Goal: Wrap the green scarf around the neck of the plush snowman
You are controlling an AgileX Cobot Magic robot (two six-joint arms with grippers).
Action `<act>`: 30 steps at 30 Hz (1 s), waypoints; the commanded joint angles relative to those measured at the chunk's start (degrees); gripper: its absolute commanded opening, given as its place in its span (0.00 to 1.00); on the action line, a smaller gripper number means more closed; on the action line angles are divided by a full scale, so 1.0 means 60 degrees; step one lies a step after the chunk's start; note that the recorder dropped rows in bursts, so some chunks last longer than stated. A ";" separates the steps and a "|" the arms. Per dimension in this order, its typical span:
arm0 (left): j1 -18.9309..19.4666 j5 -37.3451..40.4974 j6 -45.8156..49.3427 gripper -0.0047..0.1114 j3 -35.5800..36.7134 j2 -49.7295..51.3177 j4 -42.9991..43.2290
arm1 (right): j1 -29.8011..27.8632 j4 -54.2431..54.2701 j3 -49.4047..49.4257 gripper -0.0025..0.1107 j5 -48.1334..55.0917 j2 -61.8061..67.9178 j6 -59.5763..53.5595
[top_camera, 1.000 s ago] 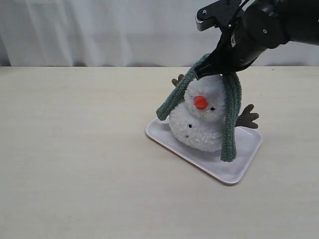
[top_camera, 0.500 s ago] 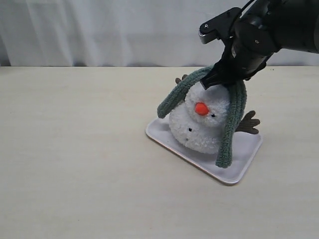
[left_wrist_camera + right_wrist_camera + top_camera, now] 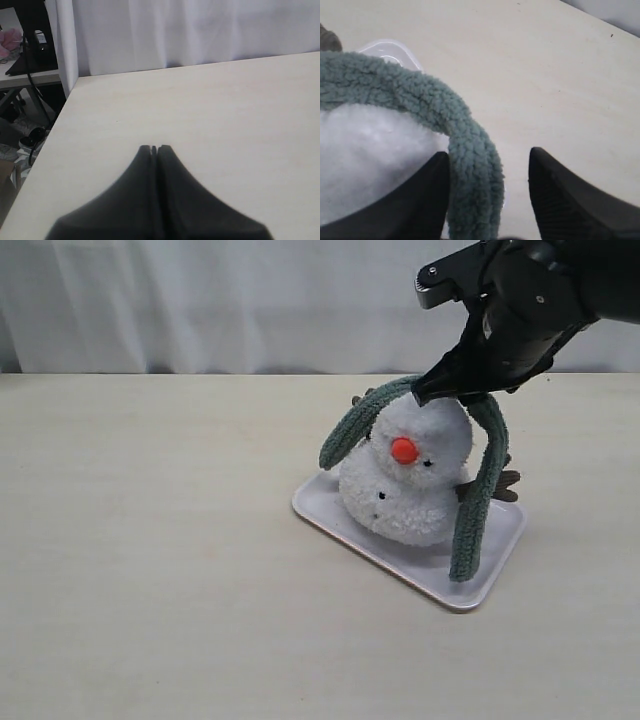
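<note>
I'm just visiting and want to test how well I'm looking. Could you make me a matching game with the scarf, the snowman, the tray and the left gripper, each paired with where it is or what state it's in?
Things:
1. green scarf
2. plush snowman
3. tray
4. left gripper

Places or states:
A. shut, above the table, nothing in it
B. draped over the toy, one end hanging on each side
C. white, lying flat under the toy
D. fluffy and white, sitting upright with its orange nose showing

Pairs: 1-B, 2-D, 3-C, 4-A
</note>
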 commanded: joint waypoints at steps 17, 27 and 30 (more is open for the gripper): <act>0.0002 -0.0111 -0.0016 0.04 0.0029 -0.0018 -0.0016 | -0.1098 0.1909 0.2040 0.06 -0.1479 -0.1661 -0.1363; 0.0002 -0.0111 -0.0016 0.04 0.0029 -0.0018 -0.0016 | -0.1725 0.2908 0.3223 0.06 -0.2909 -0.1665 -0.1507; 0.0002 -0.0111 -0.0016 0.04 0.0029 -0.0018 -0.0016 | -0.1549 0.3428 0.3223 0.06 -0.3057 -0.1665 -0.2087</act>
